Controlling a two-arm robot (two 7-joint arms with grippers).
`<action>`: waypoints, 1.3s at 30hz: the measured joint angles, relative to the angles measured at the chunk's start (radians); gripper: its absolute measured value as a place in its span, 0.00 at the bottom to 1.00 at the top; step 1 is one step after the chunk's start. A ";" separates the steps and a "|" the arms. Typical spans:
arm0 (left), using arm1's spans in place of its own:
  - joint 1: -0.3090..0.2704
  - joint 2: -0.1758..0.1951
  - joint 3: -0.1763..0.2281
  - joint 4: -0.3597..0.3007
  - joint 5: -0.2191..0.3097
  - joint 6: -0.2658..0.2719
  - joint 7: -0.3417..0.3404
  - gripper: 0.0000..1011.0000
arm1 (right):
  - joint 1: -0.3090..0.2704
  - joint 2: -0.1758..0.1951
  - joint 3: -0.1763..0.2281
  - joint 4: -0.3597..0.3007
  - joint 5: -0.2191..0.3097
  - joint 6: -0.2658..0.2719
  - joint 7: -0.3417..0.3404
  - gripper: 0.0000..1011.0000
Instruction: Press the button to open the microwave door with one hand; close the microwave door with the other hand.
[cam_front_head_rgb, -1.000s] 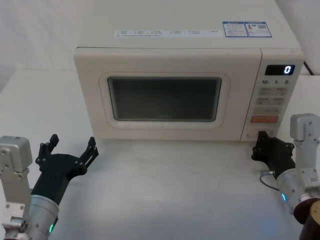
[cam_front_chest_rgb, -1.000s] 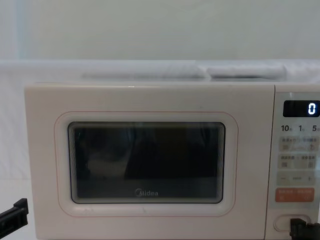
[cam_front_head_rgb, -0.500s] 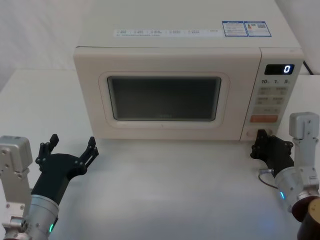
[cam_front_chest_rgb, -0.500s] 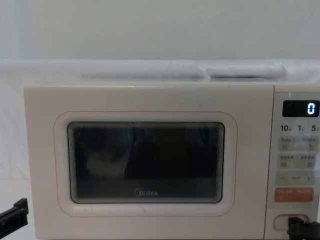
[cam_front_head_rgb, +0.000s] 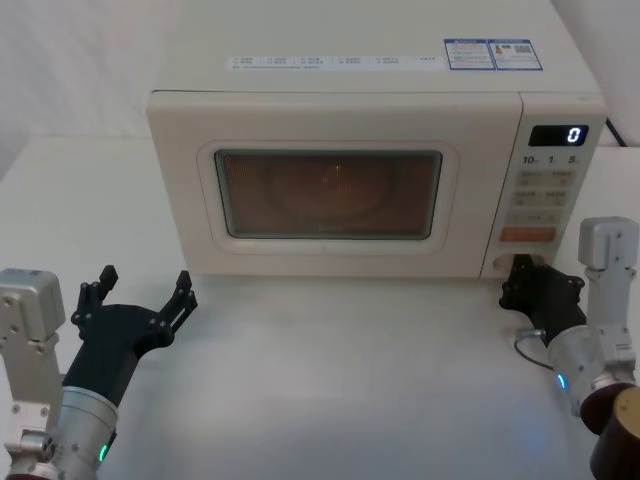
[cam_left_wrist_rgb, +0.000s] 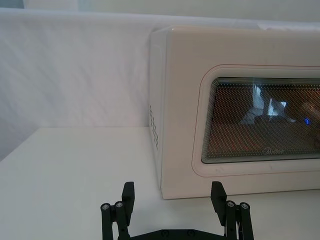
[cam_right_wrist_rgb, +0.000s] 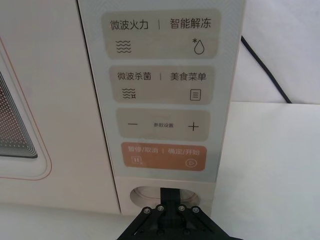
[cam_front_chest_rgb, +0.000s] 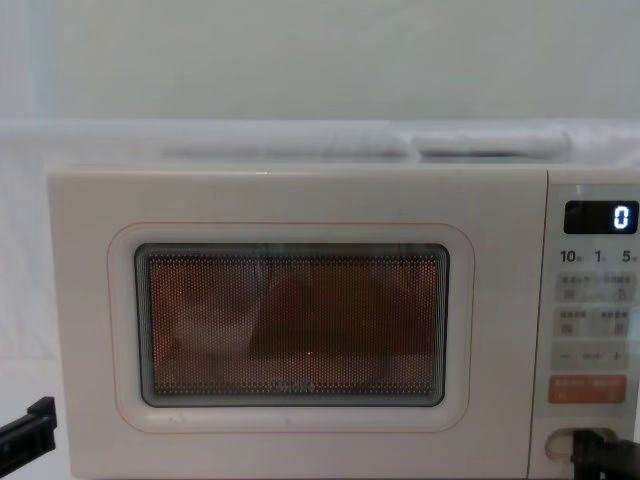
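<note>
White table (cam_front_head_rgb: 330, 380) fills the head view, carrying a cream microwave with its wide cream microwave door (cam_front_head_rgb: 330, 190) sitting flush against the body, the dark mesh window glowing orange from within. At the near left corner of the table the left hand (cam_front_head_rgb: 140, 305), black and angular, hovers with its fingers spread wide and nothing between them, well apart from the door. Toward the table's right edge the right hand (cam_front_head_rgb: 520, 275) has its tip against the bottom of the control panel, where the large cream pill-shaped button (cam_front_head_rgb: 503, 267) sits under the orange rectangular key (cam_front_head_rgb: 528, 237). From the left wrist, the two spread fingertips (cam_left_wrist_rgb: 128, 192) point toward the microwave's left front corner, apart from it, above the bare table. From the right wrist, the right hand's fingers (cam_right_wrist_rgb: 172, 197) are pinched together with nothing held, pressing onto the button (cam_right_wrist_rgb: 145, 195) directly below the orange key (cam_right_wrist_rgb: 163, 156). Seen from the chest, the door (cam_front_chest_rgb: 290, 330) stands flush with its window lit, the display (cam_front_chest_rgb: 602, 217) reads 0, and the right hand's black tip (cam_front_chest_rgb: 600, 455) covers much of the button (cam_front_chest_rgb: 562, 440).
</note>
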 joint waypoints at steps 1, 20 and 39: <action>0.000 0.000 0.000 0.000 0.000 0.000 0.000 0.99 | 0.001 0.000 0.000 0.001 0.001 0.000 0.000 0.00; 0.000 0.000 0.000 0.000 0.000 0.000 0.000 0.99 | 0.003 0.000 0.007 0.004 0.016 -0.009 0.004 0.00; 0.000 0.000 0.000 0.000 0.000 0.000 0.000 0.99 | -0.116 0.031 0.006 -0.147 0.051 0.014 0.034 0.00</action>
